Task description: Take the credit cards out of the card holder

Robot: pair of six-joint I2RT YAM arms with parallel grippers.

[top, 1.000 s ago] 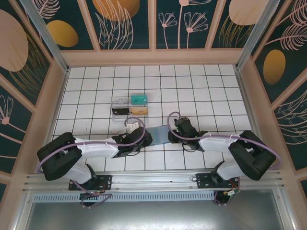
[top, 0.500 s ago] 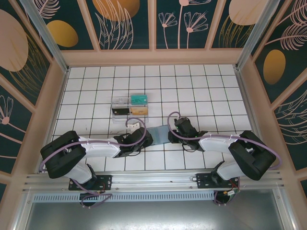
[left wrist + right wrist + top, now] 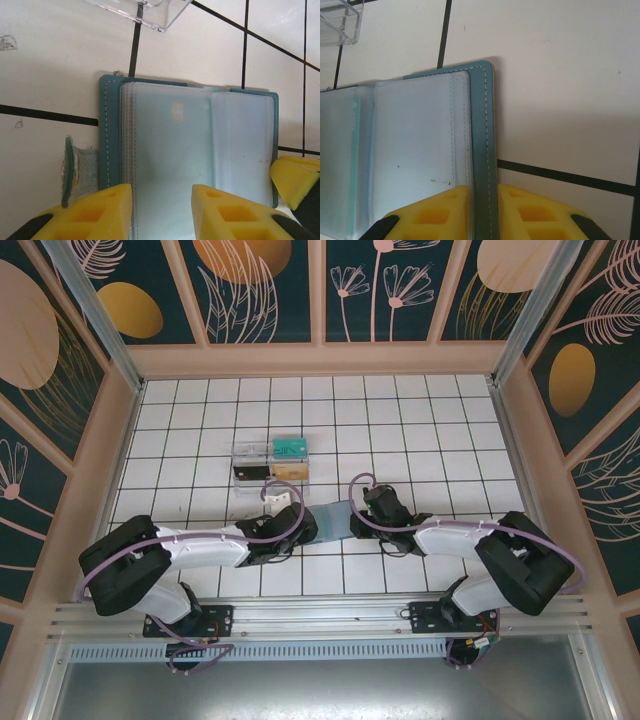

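- Plainly, the card holder (image 3: 334, 516) is lying open and flat on the white tiled table (image 3: 420, 440), between the two grippers and near the clear box (image 3: 250, 451).
- We are judging it light and floppy: it has a soft slate-blue cover with stitched edges, and is likely to slide on the glossy tiles unless pinned.
- The right gripper (image 3: 484, 195) is standing at the cover's right edge with its yellow foam pads (image 3: 440, 212) slightly parted, which looks like a sound place to anchor it.
- The left gripper (image 3: 162, 195) is standing with jaws parted over the left stack of sleeves (image 3: 165, 140), grasping nothing that we can make out.
- Those sleeves are looking thin, clear and slick; we cannot tell whether any card is sitting inside.
- Three credit cards (image 3: 290, 447), teal, black and orange-tan, are lying at the box. We are expecting such cards to be stiff, thin and slippery, best pinched by an exposed short edge and drawn straight out.
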